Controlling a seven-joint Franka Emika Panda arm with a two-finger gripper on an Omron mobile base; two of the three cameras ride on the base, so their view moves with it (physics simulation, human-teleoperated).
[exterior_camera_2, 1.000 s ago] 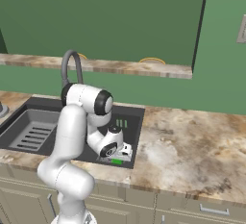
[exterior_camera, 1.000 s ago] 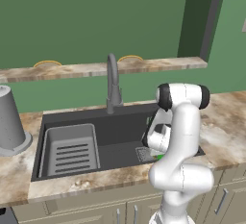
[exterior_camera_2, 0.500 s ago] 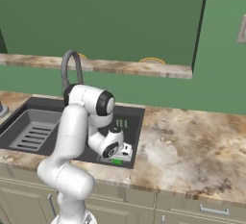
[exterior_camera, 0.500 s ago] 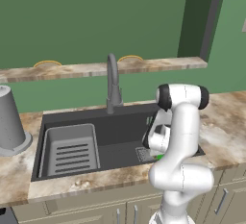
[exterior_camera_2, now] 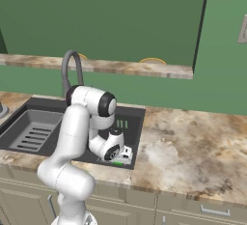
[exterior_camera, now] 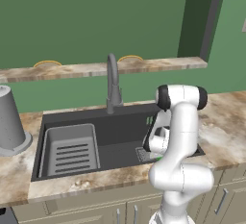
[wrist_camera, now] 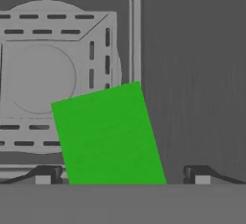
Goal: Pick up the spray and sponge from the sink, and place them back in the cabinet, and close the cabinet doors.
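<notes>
The sponge [wrist_camera: 108, 136] lies flat on the floor of the dark sink [exterior_camera: 120, 143], green top up, partly over the grey drain plate [wrist_camera: 48, 74]. My gripper [wrist_camera: 122, 172] is open just above it, one fingertip [wrist_camera: 45, 172] on each side of the sponge. From the right base view the gripper [exterior_camera_2: 120, 155] is low in the sink's right front corner, with the sponge's green edge [exterior_camera_2: 116, 163] under it. The green stripes behind the arm are slots in the sink's wall. Cabinet doors are in view below the counter.
A tall curved faucet [exterior_camera: 113, 83] rises behind the sink, and a grey ribbed tray [exterior_camera: 69, 148] fills its left half. A grey paper towel roll stands on the counter at left. Marble counter [exterior_camera_2: 193, 147] extends to the right, below a ledge [exterior_camera_2: 120, 67].
</notes>
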